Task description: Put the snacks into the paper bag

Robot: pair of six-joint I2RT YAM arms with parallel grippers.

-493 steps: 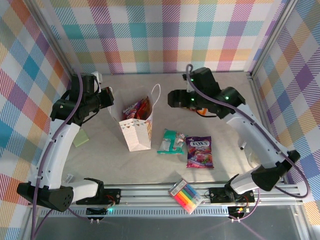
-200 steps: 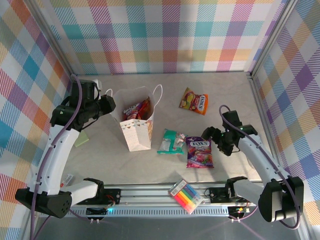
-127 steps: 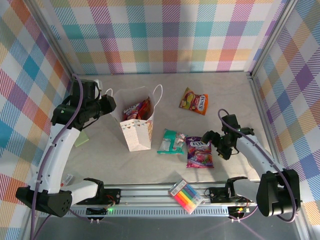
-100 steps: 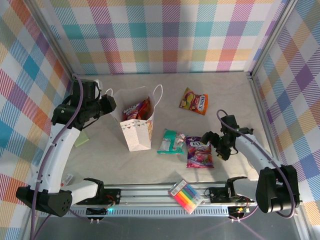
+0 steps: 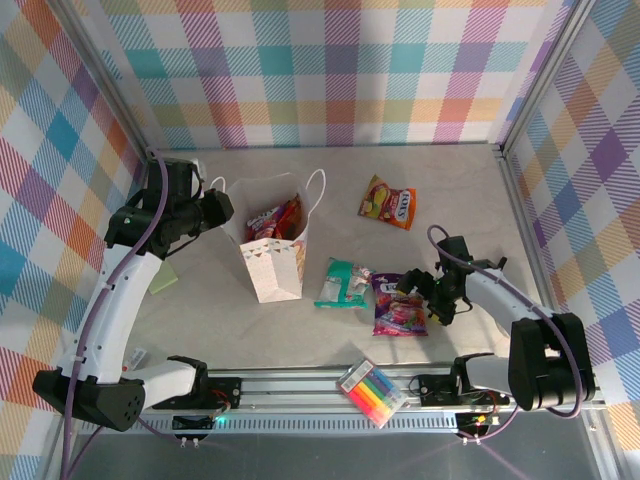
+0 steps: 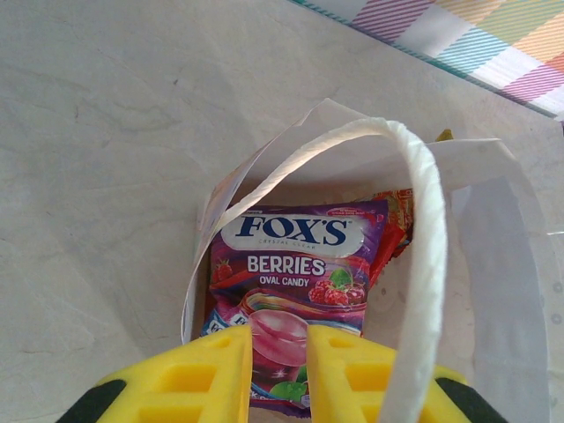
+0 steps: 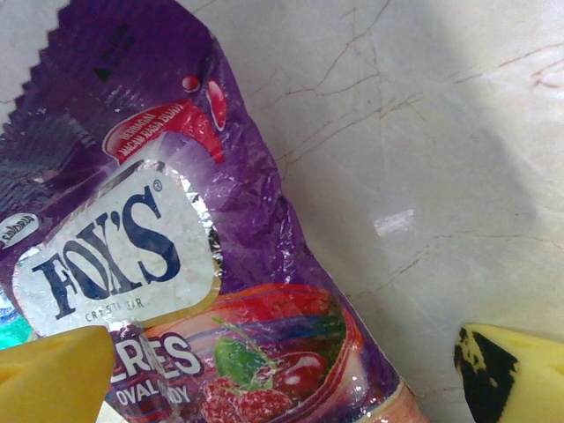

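The white paper bag [image 5: 272, 268] stands upright left of centre, mouth open. A purple candy packet [image 6: 295, 264] and a red packet [image 6: 397, 211] lie inside it. My left gripper [image 5: 216, 207] hovers at the bag's left rim, jaws narrowly apart with nothing seen between them. The rope handle [image 6: 425, 229] arcs over its right finger. On the table lie a teal packet [image 5: 343, 283], a purple candy bag [image 5: 398, 306] and an orange packet [image 5: 388, 203]. My right gripper [image 5: 418, 294] is wide open just above the purple candy bag [image 7: 220, 291], fingers [image 7: 53, 374] straddling its right end.
A flat pack of coloured marker pens [image 5: 372, 392] lies on the front rail. A pale green pad [image 5: 162, 278] sits by the left wall. Checked walls close in the left, back and right sides. Bare table lies behind the bag and at the far right.
My right arm has swung from beside the bag's mouth down to the front right, then crept left over the purple candy bag. The left gripper has barely moved.
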